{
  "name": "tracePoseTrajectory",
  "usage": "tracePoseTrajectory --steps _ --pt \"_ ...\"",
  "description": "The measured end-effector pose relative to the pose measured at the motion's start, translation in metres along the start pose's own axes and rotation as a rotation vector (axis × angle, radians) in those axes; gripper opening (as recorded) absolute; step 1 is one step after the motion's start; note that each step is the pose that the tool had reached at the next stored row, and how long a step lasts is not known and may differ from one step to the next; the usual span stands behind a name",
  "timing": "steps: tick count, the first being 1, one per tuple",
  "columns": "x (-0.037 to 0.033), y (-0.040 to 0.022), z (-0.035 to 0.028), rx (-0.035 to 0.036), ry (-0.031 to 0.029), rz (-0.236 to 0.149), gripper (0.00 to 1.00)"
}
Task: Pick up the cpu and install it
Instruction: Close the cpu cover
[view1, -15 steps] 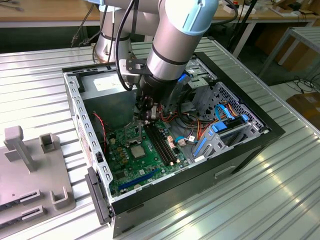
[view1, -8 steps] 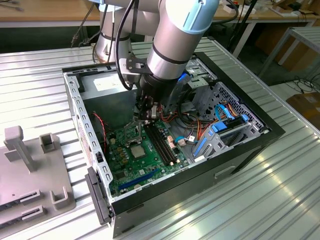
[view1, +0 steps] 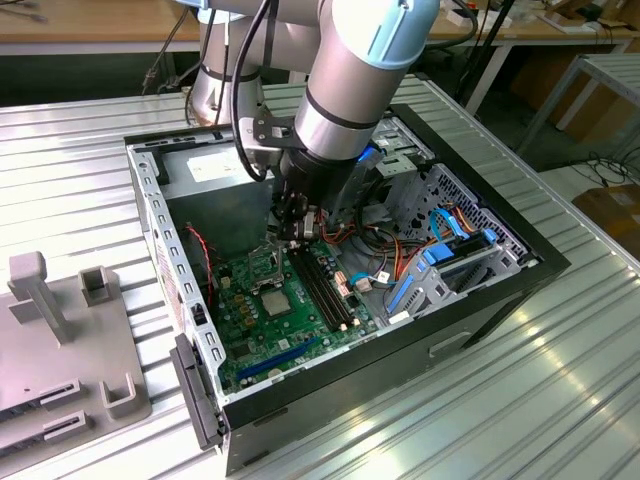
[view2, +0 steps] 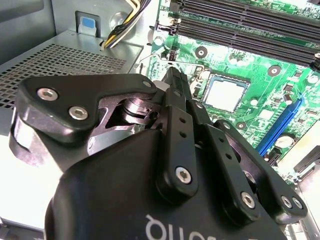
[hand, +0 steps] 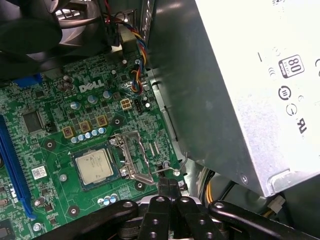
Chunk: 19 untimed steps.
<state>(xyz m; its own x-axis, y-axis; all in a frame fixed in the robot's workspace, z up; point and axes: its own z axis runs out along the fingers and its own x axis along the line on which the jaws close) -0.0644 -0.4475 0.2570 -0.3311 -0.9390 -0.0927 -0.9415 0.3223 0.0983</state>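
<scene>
CPU (hand: 94, 166) sits flat in its socket on the green motherboard (hand: 55, 125), its silver top square to the socket frame in both wrist views. Beside it the metal retention bracket (hand: 134, 157) stands swung open, hinged away from the chip rather than clamped over it. In the second wrist view the same chip (view2: 227, 94) shows as a pale square just past the tips of the gripper (view2: 175, 82).

That gripper hangs over the board near the socket's edge, on the side toward the power supply (hand: 240, 85). Its jaws are drawn together, the black fingers (hand: 168, 187) meeting at the tips with nothing visible between them. A thin metal lever (hand: 167, 171) lies just beside those tips; whether they touch it, I cannot tell.

From the exterior view, the arm (view1: 350, 90) reaches down into the open computer case (view1: 500, 290), which lies on its side on the ribbed metal surface (view1: 560, 400). Dark memory slots (view1: 322, 288) run alongside the socket. Blue drive brackets (view1: 445, 260) and bundled cables fill the case end at the exterior view's right. A grey plastic fixture (view1: 60, 330) rests on the surface at the exterior view's left, well apart from the case.
</scene>
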Motion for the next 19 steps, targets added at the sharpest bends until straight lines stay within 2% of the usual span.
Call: tracePoseTrajectory --steps 8,19 --pt "0.0023 -0.0008 -0.0003 0.0019 0.0059 -0.001 0.11" --pt "0.0062 -0.0021 -0.0008 0.0027 0.0093 -0.004 0.11"
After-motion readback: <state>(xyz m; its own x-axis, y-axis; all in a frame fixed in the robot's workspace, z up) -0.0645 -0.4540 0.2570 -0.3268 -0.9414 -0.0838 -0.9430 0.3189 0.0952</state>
